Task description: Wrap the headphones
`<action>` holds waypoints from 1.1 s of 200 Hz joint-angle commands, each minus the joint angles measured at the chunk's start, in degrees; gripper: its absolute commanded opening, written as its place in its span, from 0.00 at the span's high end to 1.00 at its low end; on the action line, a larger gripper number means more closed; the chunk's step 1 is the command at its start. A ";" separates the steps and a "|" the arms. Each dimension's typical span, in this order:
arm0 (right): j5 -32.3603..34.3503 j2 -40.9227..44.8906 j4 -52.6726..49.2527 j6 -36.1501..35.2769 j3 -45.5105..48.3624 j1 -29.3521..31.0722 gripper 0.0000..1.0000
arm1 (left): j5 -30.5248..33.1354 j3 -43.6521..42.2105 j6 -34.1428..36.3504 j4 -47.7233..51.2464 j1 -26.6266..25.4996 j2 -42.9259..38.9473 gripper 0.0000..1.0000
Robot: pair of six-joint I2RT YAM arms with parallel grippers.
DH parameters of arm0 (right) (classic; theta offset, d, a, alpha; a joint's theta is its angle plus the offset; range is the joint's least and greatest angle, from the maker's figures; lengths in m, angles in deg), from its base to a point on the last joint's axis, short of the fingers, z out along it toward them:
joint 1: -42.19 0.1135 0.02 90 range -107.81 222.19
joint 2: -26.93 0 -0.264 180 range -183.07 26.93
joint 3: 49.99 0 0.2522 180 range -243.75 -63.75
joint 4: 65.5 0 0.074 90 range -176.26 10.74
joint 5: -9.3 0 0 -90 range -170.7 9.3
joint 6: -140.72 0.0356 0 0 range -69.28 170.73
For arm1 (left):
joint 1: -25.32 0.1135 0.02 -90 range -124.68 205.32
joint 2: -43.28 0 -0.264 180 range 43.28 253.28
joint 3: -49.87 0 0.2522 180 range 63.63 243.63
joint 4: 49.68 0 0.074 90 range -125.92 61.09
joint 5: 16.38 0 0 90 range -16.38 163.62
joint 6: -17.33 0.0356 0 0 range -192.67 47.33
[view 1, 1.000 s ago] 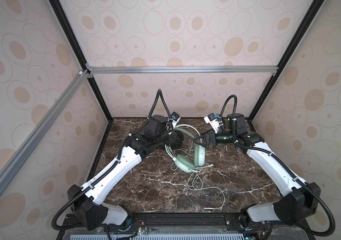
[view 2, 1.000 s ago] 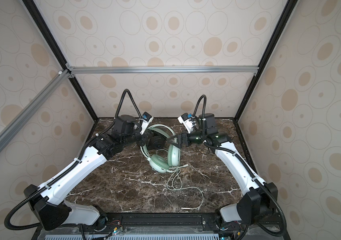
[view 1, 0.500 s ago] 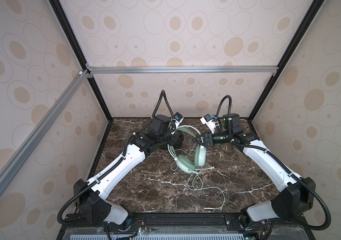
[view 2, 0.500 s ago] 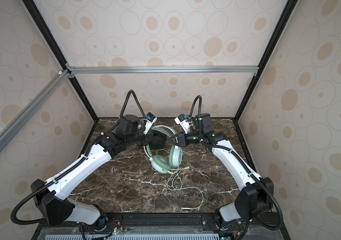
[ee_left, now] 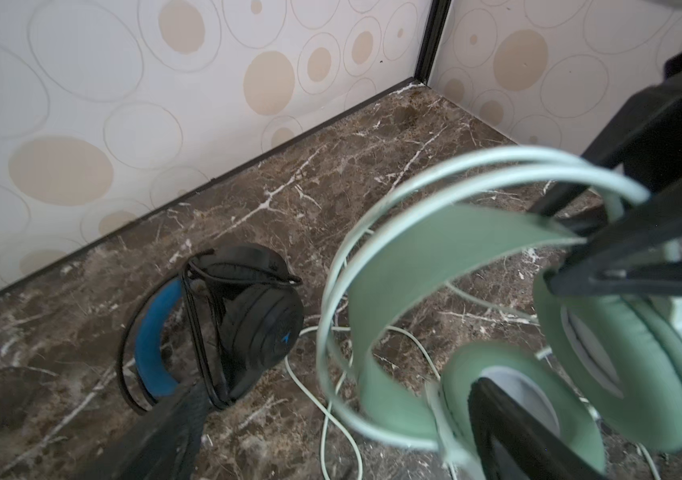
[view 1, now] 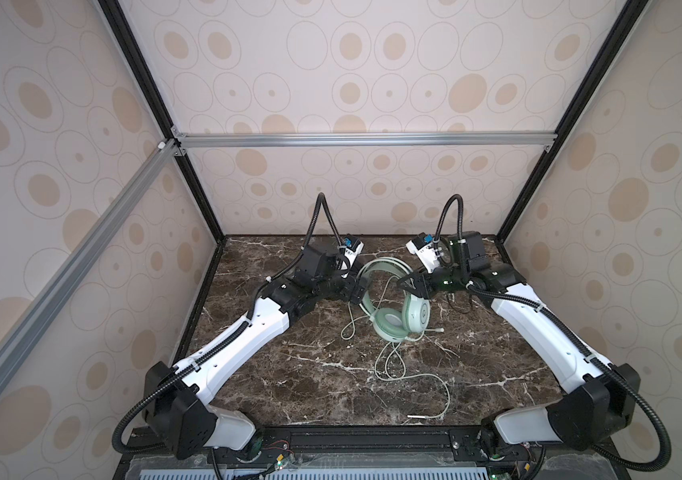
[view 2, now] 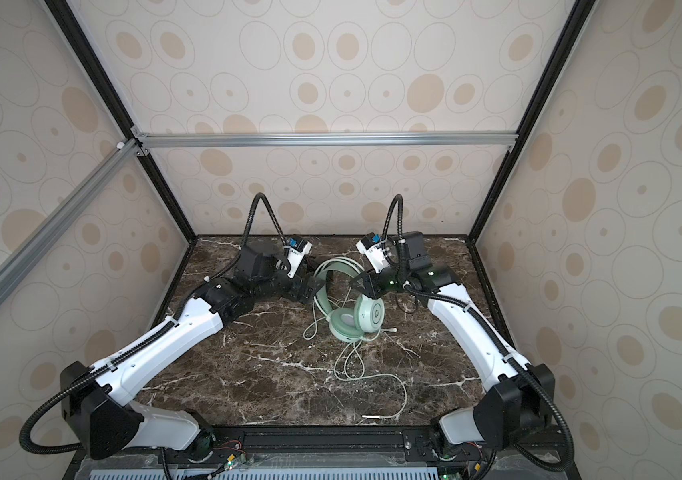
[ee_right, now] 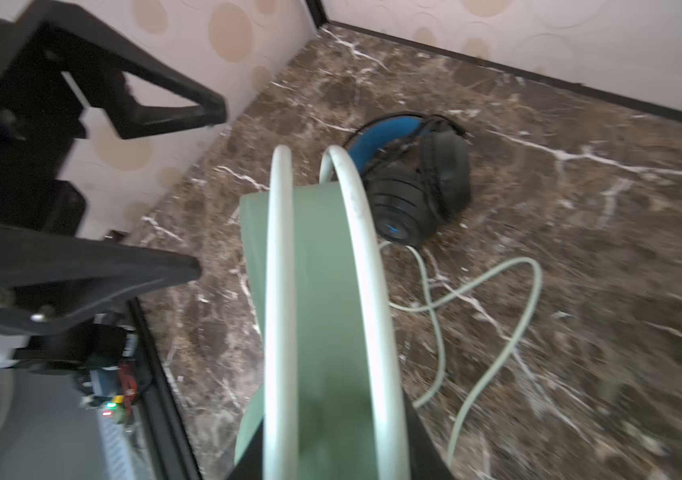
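**Green pair** (view 1: pixel 390 325) held above the marble tabletop (view 1: pixel 289 374), shown in both top views: earcups down, headband (view 1: pixel 381 262) arched up and away from them toward the back wall.

**Right hand** (view 1: pixel 408 286) is clamped on the headband just above the upright earcup (view 1: pixel 417 314). The left wrist view shows its black fingers (ee_left: pixel 663 230) pinching the band.

**Left hand** (view 1: pixel 358 291) stands at the opposite side of the headband, fingers spread wide and holding nothing. The right wrist view shows its fingers (ee_right: pixel 81 266) beside the band. Neither touches it.

**Cable** (ee_right: pixel 536 286), pale green, lies loose on the tabletop. It runs from the earcups in slack loops toward the front edge and ends in a plug (view 1: pixel 416 416) well apart from the green pair.

**Black pair** (ee_left: pixel 260 324), blue-lined, lies just behind the green pair's headband and apart from it, with its thin black cable wound around it.
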 commanded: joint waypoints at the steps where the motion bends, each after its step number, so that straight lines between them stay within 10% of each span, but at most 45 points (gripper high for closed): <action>1: 22.19 3.62 -1.43 -8.19 0.24 3.39 0.98 | -0.49 -2.91 -6.26 -1.62 0.75 -5.48 0.02; 44: 54.01 0.31 2.58 -15.07 4.08 19.26 0.99 | 5.73 -7.04 -14.02 2.18 5.48 -9.48 0.02; 87: 68.19 -6.33 8.93 -12.91 9.64 30.26 0.97 | 0.06 -8.10 -22.74 2.22 9.91 -11.04 0.03; 135: 70.32 -11.60 9.43 -5.43 11.74 39.56 0.91 | -0.88 -11.80 -26.25 4.22 14.75 -14.33 0.04; 220: 53.94 -9.94 12.78 1.61 17.84 46.76 0.33 | -6.01 -14.52 -28.40 7.59 19.55 -14.26 0.05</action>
